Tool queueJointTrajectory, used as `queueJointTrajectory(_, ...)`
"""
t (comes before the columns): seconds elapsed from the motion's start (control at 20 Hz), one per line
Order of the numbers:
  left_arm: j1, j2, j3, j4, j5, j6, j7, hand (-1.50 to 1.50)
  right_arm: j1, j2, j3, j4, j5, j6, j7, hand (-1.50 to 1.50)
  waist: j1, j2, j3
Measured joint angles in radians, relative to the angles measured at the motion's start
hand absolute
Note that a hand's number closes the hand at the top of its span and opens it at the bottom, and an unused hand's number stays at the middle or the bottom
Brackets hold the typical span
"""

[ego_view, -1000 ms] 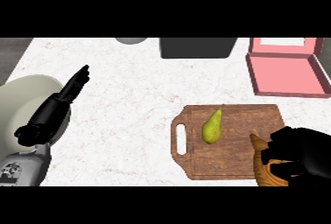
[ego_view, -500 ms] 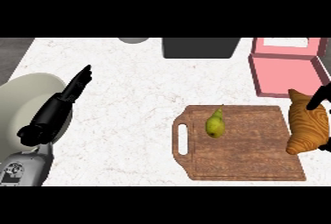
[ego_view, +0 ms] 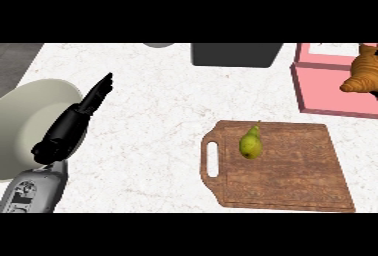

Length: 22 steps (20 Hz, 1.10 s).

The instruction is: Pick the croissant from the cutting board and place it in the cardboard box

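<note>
Head view shows us the croissant (ego_view: 362, 74) over the pink cardboard box (ego_view: 328, 95) at the frame's upper right, off the cutting board (ego_view: 288, 170); the right robot hand is unseen. Our left robot hand (ego_view: 74, 122) rests with fingers straight. We judge release comes next.

No text, label, brand, number or sign can be read anywhere in the head view.
</note>
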Motion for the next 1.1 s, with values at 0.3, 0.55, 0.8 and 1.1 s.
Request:
queueJointTrajectory(0.3, -0.031, -0.023, -0.009, 0.028, -0.014, 0.008, -0.004, 0.00, -0.132, -0.034, 0.101, 0.251, 0.182, 0.035, -0.085, 1.50, 0.015, 0.007, 0.000)
queueJointTrajectory(0.55, -0.043, -0.018, -0.009, 0.029, -0.013, -0.007, -0.010, 0.00, -0.222, -0.042, 0.179, 0.467, 0.304, 0.073, -0.179, 1.50, 0.037, 0.014, 0.002)
queueJointTrajectory(0.8, -0.058, -0.027, -0.013, 0.018, -0.015, -0.005, 0.004, 0.00, -0.280, -0.056, 0.261, 0.635, 0.433, 0.074, -0.273, -1.50, 0.045, 0.018, 0.002)
queueJointTrajectory(1.1, -0.064, -0.031, -0.012, 0.024, -0.013, -0.011, 0.007, 0.00, -0.328, -0.044, 0.324, 0.773, 0.501, 0.060, -0.399, -1.50, 0.047, 0.021, 0.004)
